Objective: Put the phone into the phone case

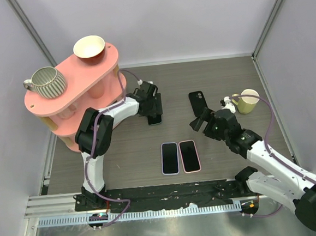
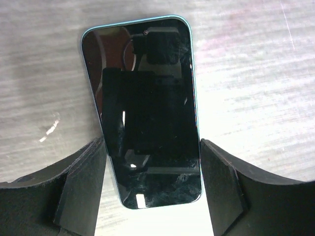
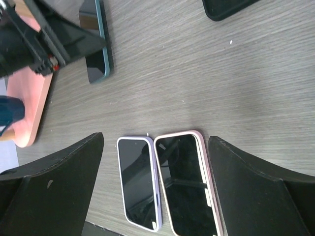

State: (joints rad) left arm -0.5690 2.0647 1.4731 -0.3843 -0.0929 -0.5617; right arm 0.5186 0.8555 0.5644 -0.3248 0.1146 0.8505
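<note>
A bare phone with a teal edge lies screen up on the table, also seen in the top view and the right wrist view. My left gripper is closed on the phone, its fingers straddling the phone's near end, against both long edges. An empty black phone case lies to the right, its corner in the right wrist view. My right gripper is open and empty, hovering near the case.
A lilac-cased phone and a pink-cased phone lie side by side near the front. A pink two-tier stand holds a striped mug and a bowl. A yellow mug stands at the right.
</note>
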